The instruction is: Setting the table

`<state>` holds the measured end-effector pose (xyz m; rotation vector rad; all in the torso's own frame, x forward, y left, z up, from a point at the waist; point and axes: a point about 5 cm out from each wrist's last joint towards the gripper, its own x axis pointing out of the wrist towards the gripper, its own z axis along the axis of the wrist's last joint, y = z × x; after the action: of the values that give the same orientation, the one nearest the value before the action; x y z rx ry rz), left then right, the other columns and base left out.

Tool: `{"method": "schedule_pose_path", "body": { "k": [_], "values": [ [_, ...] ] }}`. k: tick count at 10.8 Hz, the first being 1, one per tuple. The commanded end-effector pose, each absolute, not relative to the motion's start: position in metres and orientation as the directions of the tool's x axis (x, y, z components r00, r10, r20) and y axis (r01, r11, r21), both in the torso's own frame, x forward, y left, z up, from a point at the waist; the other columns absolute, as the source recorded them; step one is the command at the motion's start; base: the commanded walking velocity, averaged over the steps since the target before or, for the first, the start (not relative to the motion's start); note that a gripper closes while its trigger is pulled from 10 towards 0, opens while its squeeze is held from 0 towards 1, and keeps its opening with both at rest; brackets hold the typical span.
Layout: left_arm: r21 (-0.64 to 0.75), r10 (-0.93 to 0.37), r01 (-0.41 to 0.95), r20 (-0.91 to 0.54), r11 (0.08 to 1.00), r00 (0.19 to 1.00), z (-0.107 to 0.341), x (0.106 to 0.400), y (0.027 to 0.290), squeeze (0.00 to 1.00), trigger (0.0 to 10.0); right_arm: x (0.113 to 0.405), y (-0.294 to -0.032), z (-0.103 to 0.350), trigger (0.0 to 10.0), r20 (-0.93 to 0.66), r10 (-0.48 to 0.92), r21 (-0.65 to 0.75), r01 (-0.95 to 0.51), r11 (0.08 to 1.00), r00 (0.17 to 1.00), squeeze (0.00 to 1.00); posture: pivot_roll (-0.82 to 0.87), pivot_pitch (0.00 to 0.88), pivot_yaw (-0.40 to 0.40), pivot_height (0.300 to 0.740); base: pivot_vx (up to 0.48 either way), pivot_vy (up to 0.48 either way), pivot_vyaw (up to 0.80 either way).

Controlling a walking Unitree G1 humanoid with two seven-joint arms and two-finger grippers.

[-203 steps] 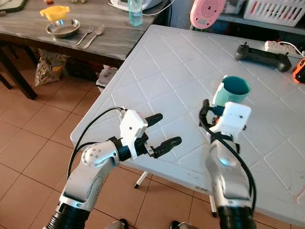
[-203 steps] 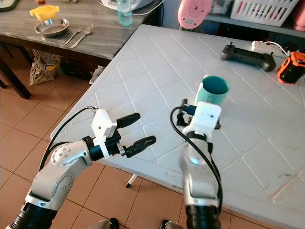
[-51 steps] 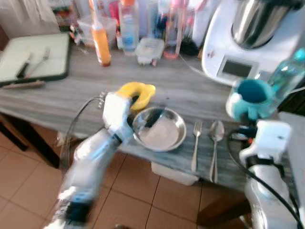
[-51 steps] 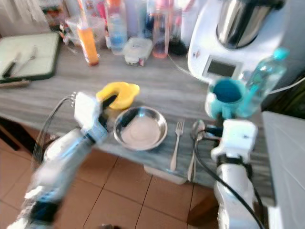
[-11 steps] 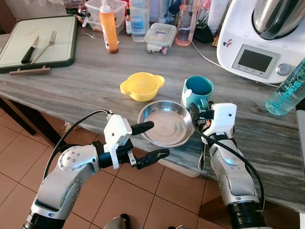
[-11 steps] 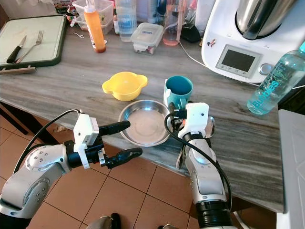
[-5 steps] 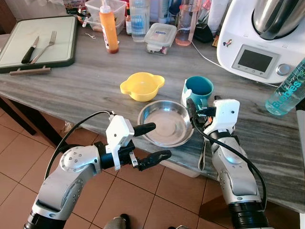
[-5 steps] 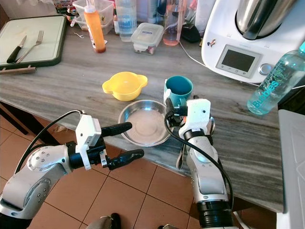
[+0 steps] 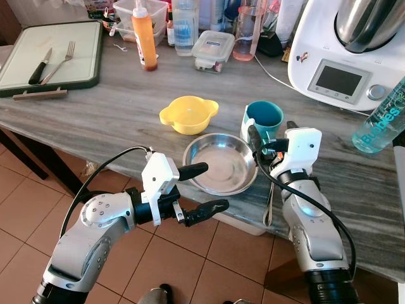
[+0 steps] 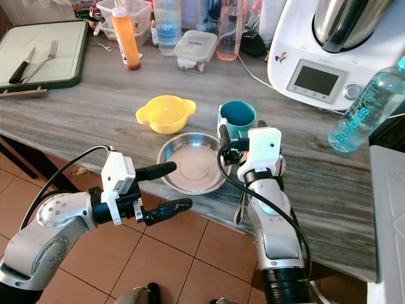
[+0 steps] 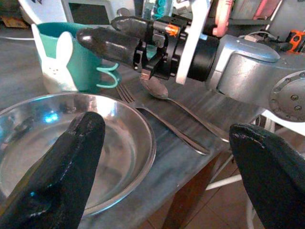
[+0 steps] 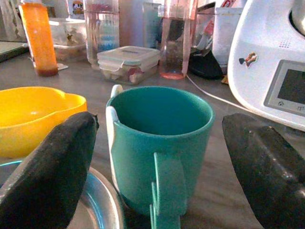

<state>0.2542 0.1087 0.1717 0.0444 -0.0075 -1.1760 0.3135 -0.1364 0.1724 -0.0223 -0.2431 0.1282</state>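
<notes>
Upper left of the head view, a green-rimmed cutting board (image 9: 38,54) carries a knife (image 9: 37,66) and a small fork (image 9: 62,58) on the grey wood-grain countertop (image 9: 107,114). Further right stand an orange sauce bottle (image 9: 144,35) and a lidded container (image 9: 214,50). At centre sits a yellow bowl (image 9: 188,114), and just below it a steel bowl (image 9: 220,163) near the counter edge. The left gripper (image 9: 202,189) hovers at that edge by the steel bowl, fingers spread wide, holding nothing. The teal mug (image 9: 263,120), with a white rabbit on its side, stands on the counter right of the bowls. The right gripper (image 12: 152,157) sits just in front of it, fingers parted either side, not touching. A spoon (image 11: 157,90) and a table fork (image 11: 143,109) lie beneath. Far right, a white kitchen machine (image 9: 345,57) and a water bottle (image 9: 383,117) lettered "Bubbles".
</notes>
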Motion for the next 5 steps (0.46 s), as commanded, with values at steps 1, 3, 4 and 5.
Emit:
{"method": "schedule_pose_path", "body": {
  "k": [1, 3, 4, 5],
  "values": [
    [0.059, -0.927, 0.926, -0.013, 0.373, 0.374, 0.176, 0.253, 0.106, 0.0, 10.0, 0.309, -0.143, 0.18, 10.0, 0.268, 0.106, -0.049, -0.097, 0.994, 0.957, 1.0, 0.15, 0.171, -0.022, 0.74, 0.0, 0.0, 0.0],
    [0.061, -0.924, 0.922, -0.01, 0.382, 0.383, 0.176, 0.256, 0.107, 0.0, 10.0, 0.3, -0.145, 0.192, 10.0, 0.314, 0.088, -0.064, -0.071, 0.995, 0.945, 1.0, 0.15, 0.169, -0.022, 0.74, 0.0, 0.0, 0.0],
    [0.06, -0.922, 0.921, -0.008, 0.385, 0.386, 0.175, 0.257, 0.108, 0.0, 10.0, 0.295, -0.145, 0.193, 10.0, 0.321, 0.089, -0.074, -0.068, 0.995, 0.943, 1.0, 0.15, 0.168, -0.021, 0.74, 0.0, 0.0, 0.0],
    [0.062, -0.921, 0.919, -0.006, 0.389, 0.39, 0.174, 0.257, 0.109, 0.0, 10.0, 0.291, -0.147, 0.195, 10.0, 0.327, 0.081, -0.078, -0.058, 0.995, 0.941, 1.0, 0.15, 0.165, -0.021, 0.74, 0.0, 0.0, 0.0]
  ]
}}
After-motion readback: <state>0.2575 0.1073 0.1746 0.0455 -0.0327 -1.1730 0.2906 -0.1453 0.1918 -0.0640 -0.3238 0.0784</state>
